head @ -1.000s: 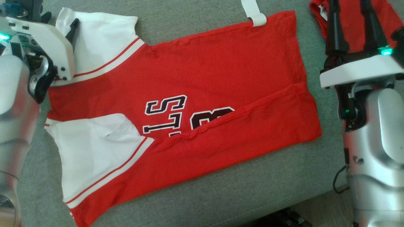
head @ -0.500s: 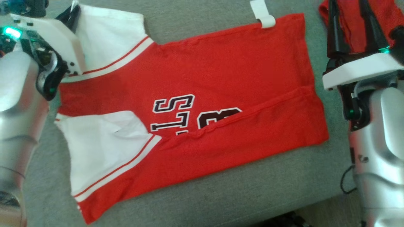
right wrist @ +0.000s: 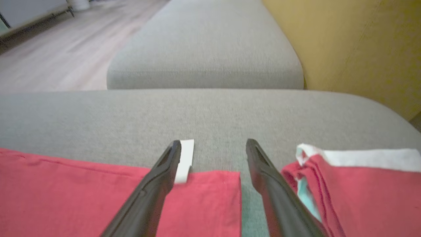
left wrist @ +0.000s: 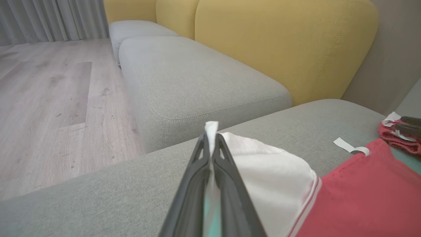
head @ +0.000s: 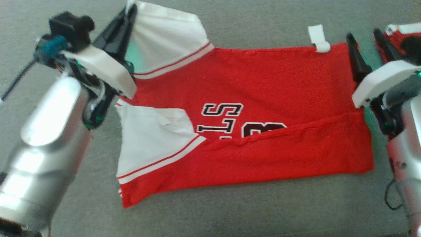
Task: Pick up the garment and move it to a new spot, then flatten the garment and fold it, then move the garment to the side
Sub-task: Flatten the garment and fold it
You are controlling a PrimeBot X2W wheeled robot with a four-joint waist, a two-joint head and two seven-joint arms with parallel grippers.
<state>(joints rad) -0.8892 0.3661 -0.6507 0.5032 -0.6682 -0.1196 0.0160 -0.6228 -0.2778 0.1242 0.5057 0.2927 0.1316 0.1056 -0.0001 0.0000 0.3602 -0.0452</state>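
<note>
Since 1 s ago, L gripper (head: 128, 13) has shut on garment (head: 263, 82) sleeve (head: 167, 36).
Head: garment flat on grey cushion (head: 230, 214); L arm angled up-right; R gripper (head: 362, 34) jaws apart at hem corner.
L wrist: sleeve edge pinched between fingers.
R wrist: hem corner between jaws, tag (right wrist: 184, 158) beside one finger.

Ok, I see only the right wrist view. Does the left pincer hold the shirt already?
Observer: Yes. The left pincer is shut on the edge of the far white sleeve.
Operator: And is the near side flat?
Observer: No. The near long side of the shirt is folded over the front and hides the lower part of the black letters.
</note>
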